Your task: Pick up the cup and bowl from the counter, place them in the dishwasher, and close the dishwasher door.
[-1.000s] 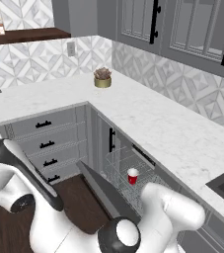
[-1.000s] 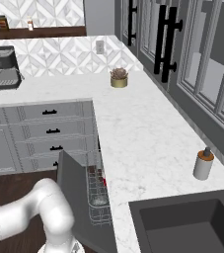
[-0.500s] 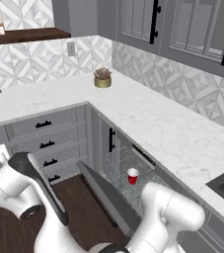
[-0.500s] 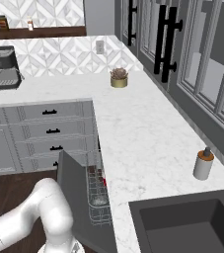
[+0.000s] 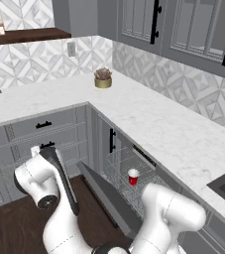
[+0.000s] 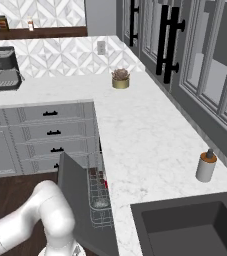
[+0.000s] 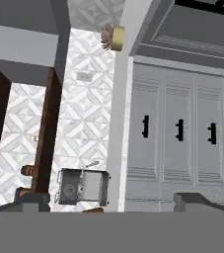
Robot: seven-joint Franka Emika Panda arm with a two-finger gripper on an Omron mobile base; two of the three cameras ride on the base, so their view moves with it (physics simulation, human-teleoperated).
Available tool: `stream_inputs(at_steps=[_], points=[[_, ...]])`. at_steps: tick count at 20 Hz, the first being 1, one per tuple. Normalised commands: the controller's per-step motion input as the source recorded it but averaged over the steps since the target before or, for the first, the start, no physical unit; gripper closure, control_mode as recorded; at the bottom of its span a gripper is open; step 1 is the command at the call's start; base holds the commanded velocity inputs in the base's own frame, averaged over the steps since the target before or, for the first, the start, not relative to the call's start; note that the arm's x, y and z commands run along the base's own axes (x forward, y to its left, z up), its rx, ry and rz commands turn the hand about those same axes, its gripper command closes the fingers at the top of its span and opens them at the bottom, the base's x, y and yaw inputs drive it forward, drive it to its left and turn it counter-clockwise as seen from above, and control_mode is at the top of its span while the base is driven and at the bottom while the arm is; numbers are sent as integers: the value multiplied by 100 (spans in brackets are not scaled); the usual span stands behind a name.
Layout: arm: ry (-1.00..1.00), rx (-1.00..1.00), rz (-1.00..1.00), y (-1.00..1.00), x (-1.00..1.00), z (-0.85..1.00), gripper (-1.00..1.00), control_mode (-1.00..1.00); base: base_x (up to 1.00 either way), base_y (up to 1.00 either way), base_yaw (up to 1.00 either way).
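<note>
Cup [image 5: 133,176] unmoved in dishwasher [image 5: 121,168] rack — arm swung further right.

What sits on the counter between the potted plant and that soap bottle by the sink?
Nothing: in the right base view, the marble counter between the potted plant and the soap bottle is bare.
</note>
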Motion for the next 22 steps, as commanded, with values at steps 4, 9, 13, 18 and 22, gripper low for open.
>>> stream_inputs(at_steps=[4, 9, 13, 18, 22], points=[[58, -1, -45, 0, 3, -82, -100, -100, 0, 0, 0], [53, -5, -36, 1, 0, -91, -100, -100, 0, 0, 0], [46, -14, -30, 11, 0, -100, -100, -100, 0, 0, 0], [42, -18, -23, 27, 0, -99, -100, -100, 0, 0, 0], [36, -21, -19, 46, 0, -89, -100, -100, 0, 0, 0]])
